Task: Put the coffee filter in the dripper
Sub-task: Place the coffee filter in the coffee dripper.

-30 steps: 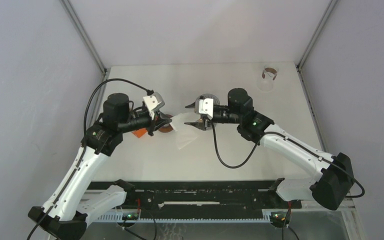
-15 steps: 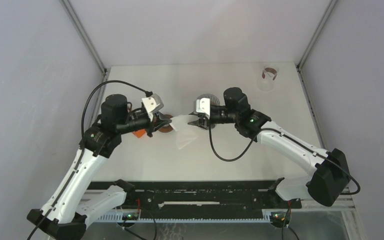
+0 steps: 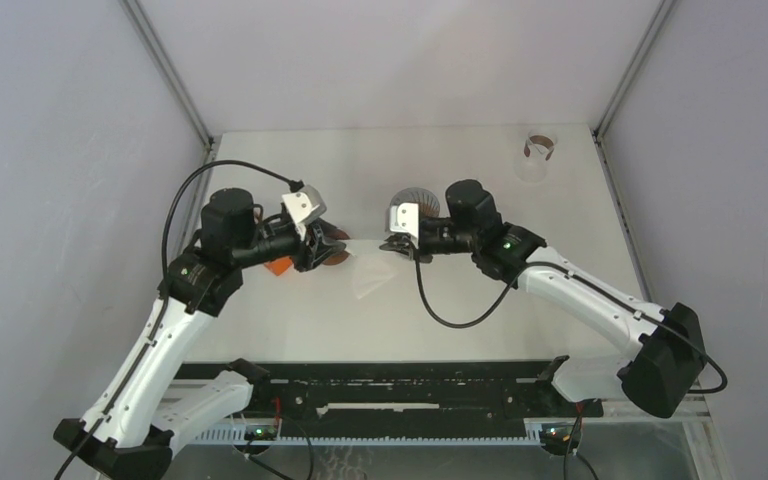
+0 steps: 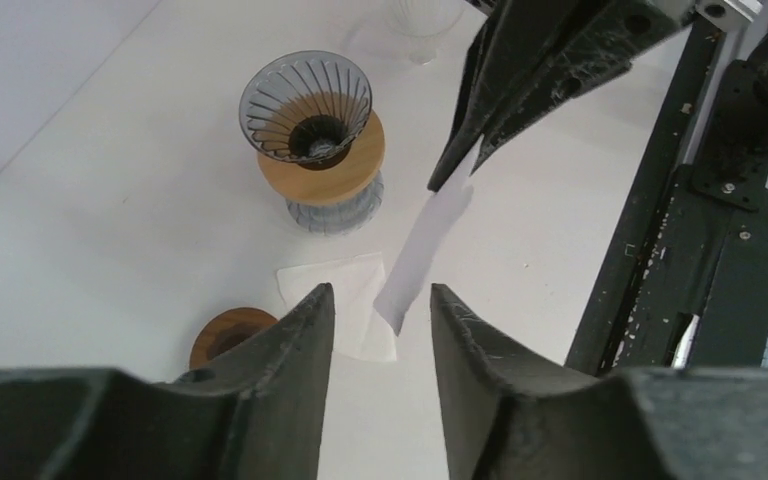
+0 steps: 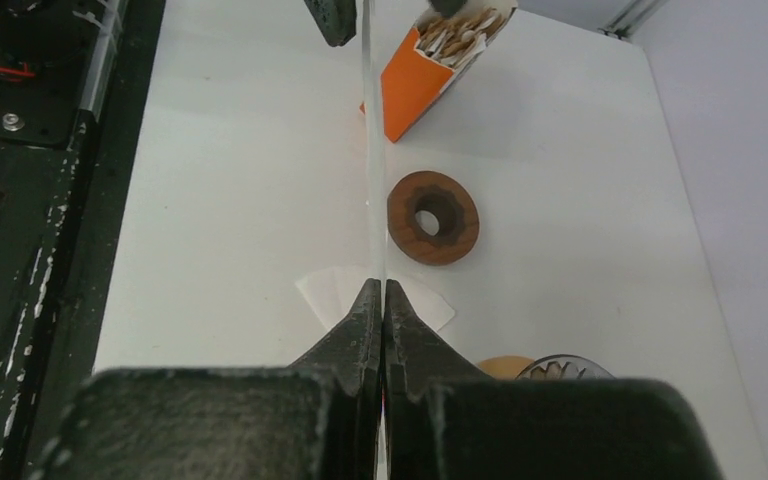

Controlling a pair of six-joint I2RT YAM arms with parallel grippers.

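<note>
Changed from a second ago, we note: left gripper (image 4: 380, 300) now parted and off the filter (image 4: 426, 243); right gripper (image 5: 380, 292) now clamped on its right end. Filter: white, thin, held in the air between the arms, left of and nearer than the dripper (image 4: 312, 120). Right wrist shows it edge-on, with an orange box (image 5: 408, 88) beyond; left wrist shows its flat face.
</note>
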